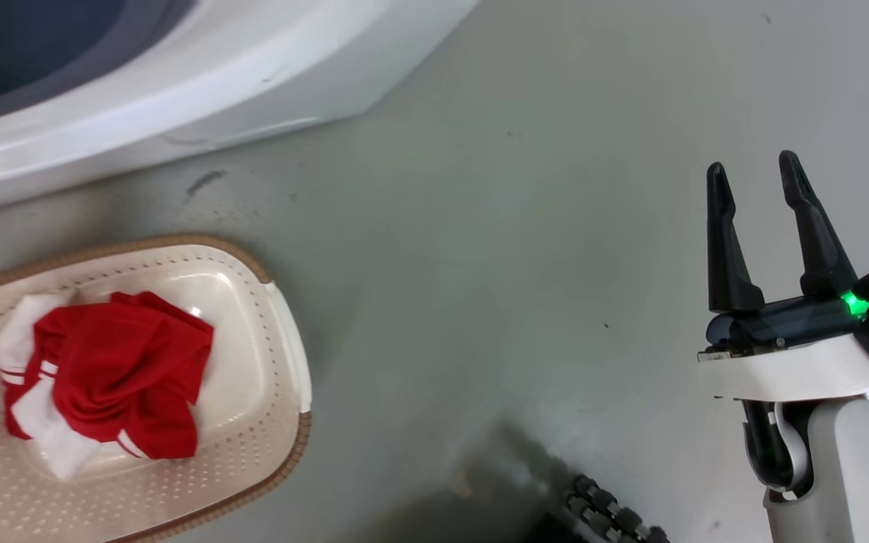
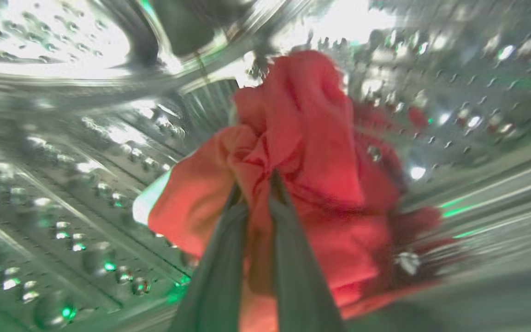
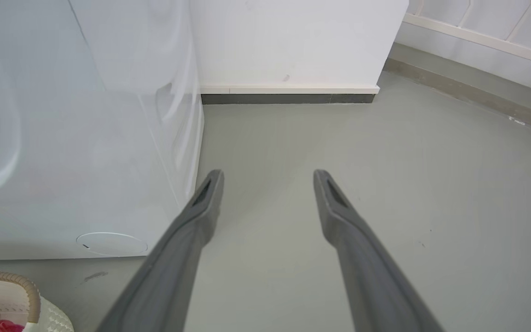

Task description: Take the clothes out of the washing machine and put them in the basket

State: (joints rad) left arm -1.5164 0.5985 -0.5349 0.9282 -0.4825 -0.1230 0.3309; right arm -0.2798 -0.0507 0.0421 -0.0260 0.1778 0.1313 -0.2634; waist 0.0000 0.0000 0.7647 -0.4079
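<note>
A: Where the head camera looks down, what takes up the most room?
B: The white washing machine across the upper left. The grey floor spreads in front of it and off to the right.
A: And inside the machine?
B: The left wrist camera looks into the perforated steel drum, blurred and full of glints.
A: The basket?
B: The cream basket stands on the floor at the lower left, near the machine's front. A red-and-white bundle lies crumpled in its bottom.
A: Any other clothing?
B: A red garment sits bunched inside the drum, with a pale edge at its left.
A: The pincers?
B: The left pincer is pinching a fold of that garment between its two fingers. The right pincer is spread and holds nothing, above bare floor well apart from the basket.
</note>
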